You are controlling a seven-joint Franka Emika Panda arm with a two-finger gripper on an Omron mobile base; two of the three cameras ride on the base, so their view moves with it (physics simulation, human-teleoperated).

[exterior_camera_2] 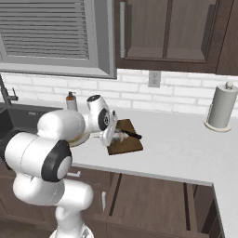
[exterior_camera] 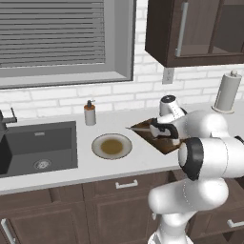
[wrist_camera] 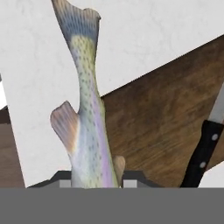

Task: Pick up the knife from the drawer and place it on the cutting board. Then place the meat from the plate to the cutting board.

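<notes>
One pale, speckled, fish-shaped piece of meat (wrist_camera: 89, 118) hangs clenched between the fingertips of the robot's hand (wrist_camera: 95, 177), above one flat dark brown wooden cutting board (wrist_camera: 162, 118). One black-handled, silver-bladed knife (wrist_camera: 206, 144) lies on the board. One round beige-rimmed plate (exterior_camera: 112, 146) sits bare nearby on the white tabletop (exterior_camera_2: 186, 144).

wood-grained matt cutting board (wrist_camera: 166, 127); speckled, glossy meat (wrist_camera: 89, 118).
</notes>
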